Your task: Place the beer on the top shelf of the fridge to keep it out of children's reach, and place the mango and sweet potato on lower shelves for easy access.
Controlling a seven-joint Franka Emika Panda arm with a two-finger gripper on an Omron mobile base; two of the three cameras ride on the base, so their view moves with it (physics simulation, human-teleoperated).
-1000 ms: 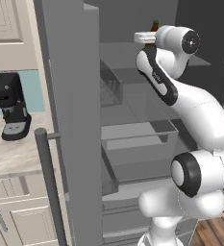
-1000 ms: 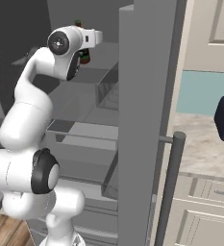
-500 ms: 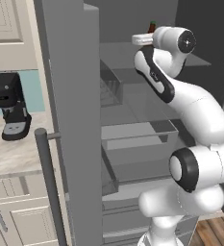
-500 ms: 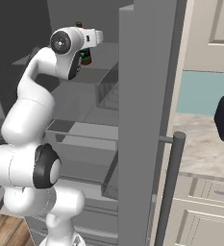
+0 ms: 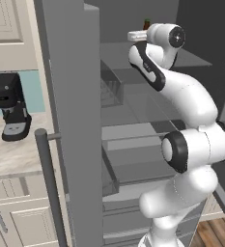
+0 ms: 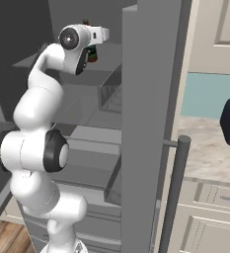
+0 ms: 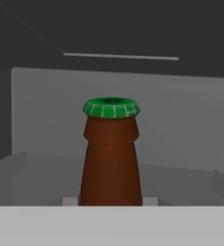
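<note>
Brown glass beer bottle (image 7: pixel 111 158) upright inside grey fridge (image 5: pixel 75 96).
Gripper (image 6: pixel 89 53) clamped on it, level with top shelf (image 5: pixel 191 58).

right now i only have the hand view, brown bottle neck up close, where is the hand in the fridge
Observer: The gripper is high up, about level with the top shelf, closed on the beer.
Operator: is the door fully out of the way
Observer: The fridge door stands open, left of the arm, its bar handle nearest the base.
Operator: anything beyond the door
Observer: A black coffee machine on the counter.
</note>
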